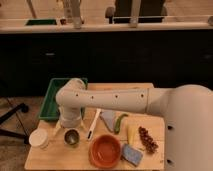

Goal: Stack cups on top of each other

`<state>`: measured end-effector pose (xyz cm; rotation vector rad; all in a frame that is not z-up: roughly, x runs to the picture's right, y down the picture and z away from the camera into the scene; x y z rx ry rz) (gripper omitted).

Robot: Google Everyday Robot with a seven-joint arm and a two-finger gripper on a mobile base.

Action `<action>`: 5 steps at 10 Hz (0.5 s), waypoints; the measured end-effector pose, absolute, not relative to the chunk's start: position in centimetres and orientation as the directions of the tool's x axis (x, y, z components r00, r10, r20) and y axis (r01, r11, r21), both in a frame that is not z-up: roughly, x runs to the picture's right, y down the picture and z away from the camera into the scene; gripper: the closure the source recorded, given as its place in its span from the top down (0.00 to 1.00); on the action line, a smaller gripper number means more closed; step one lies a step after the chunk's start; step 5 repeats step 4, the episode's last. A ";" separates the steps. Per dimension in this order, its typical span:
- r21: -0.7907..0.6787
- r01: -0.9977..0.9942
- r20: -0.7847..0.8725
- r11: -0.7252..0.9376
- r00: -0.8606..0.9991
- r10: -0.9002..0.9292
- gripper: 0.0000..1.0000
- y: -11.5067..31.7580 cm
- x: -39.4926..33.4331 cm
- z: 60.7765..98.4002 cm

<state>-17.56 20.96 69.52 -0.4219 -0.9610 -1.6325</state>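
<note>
A dark shiny metal cup (71, 137) stands upright on the wooden table (55, 159), near the front left. My gripper (68, 124) hangs from the white arm (107, 100), just behind and above this cup and close to its far rim. The pale green plastic cup does not show as a separate thing; I cannot tell whether it sits inside the metal cup.
A white lidded tub (39, 138) stands left of the cup. An orange bowl (105, 150), a blue sponge (131, 155), a white utensil (93, 126), a green vegetable (120, 122), a yellow item (131, 134) and red grapes (148, 139) lie to the right. A green tray (51, 100) sits behind.
</note>
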 end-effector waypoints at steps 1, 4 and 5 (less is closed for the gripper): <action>0.367 0.930 0.711 -0.025 -0.298 -0.637 0.80 20.8 -17.5 69.7; 0.362 0.932 0.718 -0.022 -0.294 -0.631 0.80 20.2 -17.2 70.2; 0.362 0.932 0.718 -0.022 -0.294 -0.631 0.80 20.2 -17.2 70.2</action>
